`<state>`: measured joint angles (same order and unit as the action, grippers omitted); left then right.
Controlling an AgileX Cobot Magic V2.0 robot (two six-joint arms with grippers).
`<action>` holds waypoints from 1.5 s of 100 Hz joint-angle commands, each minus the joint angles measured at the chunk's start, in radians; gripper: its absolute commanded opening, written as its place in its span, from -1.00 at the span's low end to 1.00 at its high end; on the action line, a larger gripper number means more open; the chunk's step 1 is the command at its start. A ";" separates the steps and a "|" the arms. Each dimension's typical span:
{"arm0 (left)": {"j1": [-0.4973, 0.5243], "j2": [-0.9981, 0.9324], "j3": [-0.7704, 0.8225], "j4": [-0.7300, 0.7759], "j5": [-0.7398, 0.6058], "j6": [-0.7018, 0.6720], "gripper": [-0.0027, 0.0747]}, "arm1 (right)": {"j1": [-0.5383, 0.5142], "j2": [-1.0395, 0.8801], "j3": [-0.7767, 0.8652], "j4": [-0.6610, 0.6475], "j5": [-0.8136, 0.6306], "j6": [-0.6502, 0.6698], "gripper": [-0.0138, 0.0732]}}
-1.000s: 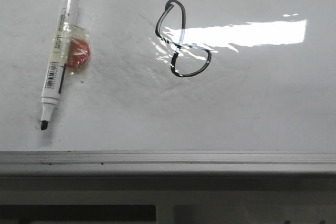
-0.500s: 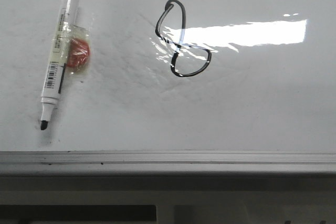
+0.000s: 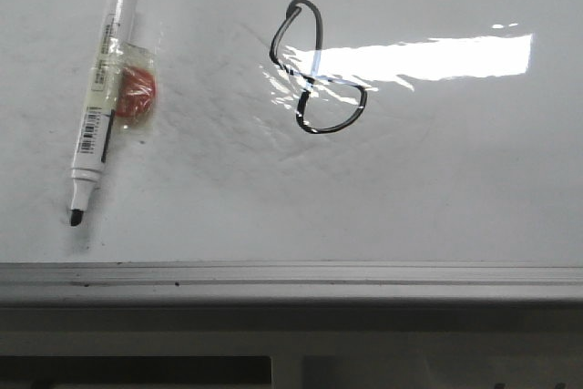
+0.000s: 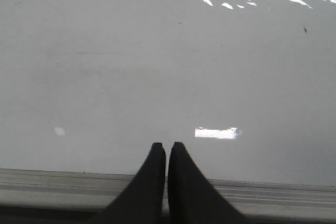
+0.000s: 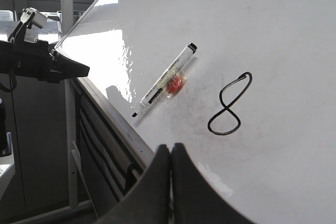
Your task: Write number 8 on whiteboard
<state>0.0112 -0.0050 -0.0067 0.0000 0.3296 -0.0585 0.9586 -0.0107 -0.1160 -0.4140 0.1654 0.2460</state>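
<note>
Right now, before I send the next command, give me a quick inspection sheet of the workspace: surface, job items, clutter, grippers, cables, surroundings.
Surface: whiteboard, glossy, faint grey smudges, bright glare band, grey edge rail along its near side.
Job's things: number 8 drawn in black, slanted, both loops closed; glare crosses its middle.
Marker: lies uncapped on the board left of the 8, tip toward the rail, a red piece taped to its barrel.
Clutter: nothing seen.
Grippers: left gripper shut, empty, over the rail; right gripper shut, empty, off the board's edge.
Cables: a black one looped along the other arm, dark ones beneath the board's edge, in the right wrist view.
Surroundings: dark frame below the rail; windows beyond the board in the right wrist view.
</note>
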 commanded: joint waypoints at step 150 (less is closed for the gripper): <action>0.002 -0.026 0.039 -0.007 -0.054 -0.009 -0.98 | -1.171 -0.021 0.139 0.360 0.141 -0.203 -0.83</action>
<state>0.0112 -0.0050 -0.0067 0.0000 0.3296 -0.0585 -0.2059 -0.0107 0.0101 -0.0544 0.3165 0.0863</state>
